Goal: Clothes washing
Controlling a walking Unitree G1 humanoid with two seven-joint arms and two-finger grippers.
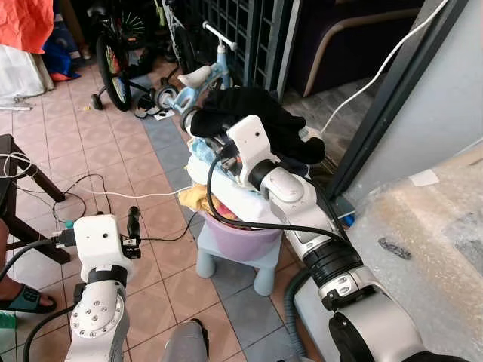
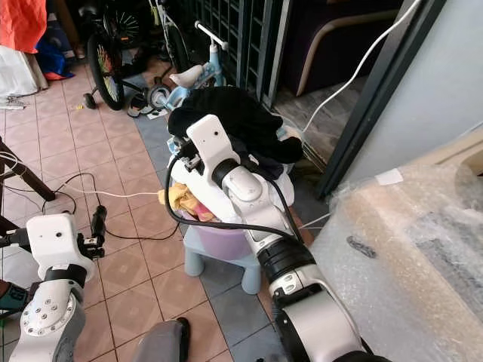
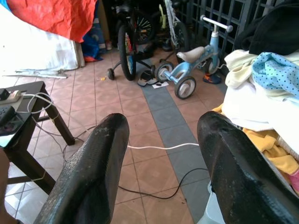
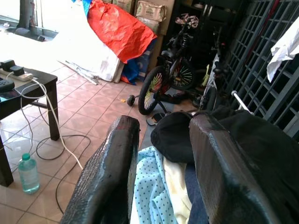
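A purple laundry basket (image 1: 243,235) stands on a pale blue stool (image 1: 263,273), heaped with clothes. A black garment (image 1: 260,113) lies on top, over white cloth (image 3: 252,105), a blue dotted cloth (image 4: 150,186) and a yellow piece (image 1: 198,197). My right gripper (image 4: 161,126) reaches over the pile from the right, open, with the dotted cloth under its fingers and the black garment just beyond them. My left gripper (image 3: 161,123) is held high to the left of the basket, open and holding nothing, above the tiled floor.
A blue balance bike (image 1: 202,75) and a black bicycle (image 1: 113,64) stand behind the basket by a metal gate. At the left are a dark table (image 1: 16,188), cables (image 1: 113,192) across the tiles, a water bottle (image 4: 28,173) and a person's sandalled foot (image 1: 24,299). A bubble-wrapped bulk (image 1: 430,226) is on the right.
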